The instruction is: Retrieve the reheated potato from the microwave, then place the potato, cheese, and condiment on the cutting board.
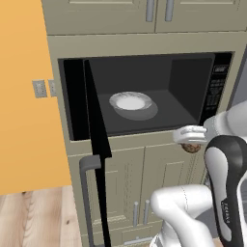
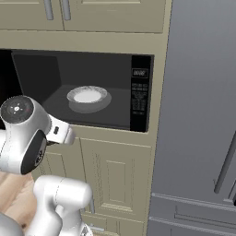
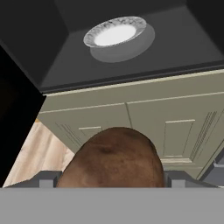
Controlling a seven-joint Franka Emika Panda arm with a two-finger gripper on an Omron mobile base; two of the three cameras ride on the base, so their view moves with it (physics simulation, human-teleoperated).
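Potato (image 3: 113,158) pinched between gripper (image 3: 111,179) fingers, outside microwave (image 1: 144,91), just below its front sill, before beige cabinet doors (image 3: 175,127). Microwave door (image 1: 96,140) swung wide open. White plate (image 1: 130,102) bare on microwave floor. Grey fridge (image 2: 203,115) at right.

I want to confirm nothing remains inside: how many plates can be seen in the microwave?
1. A single white plate sits on the floor of the open microwave, and it looks empty. The potato is outside, in the tool.
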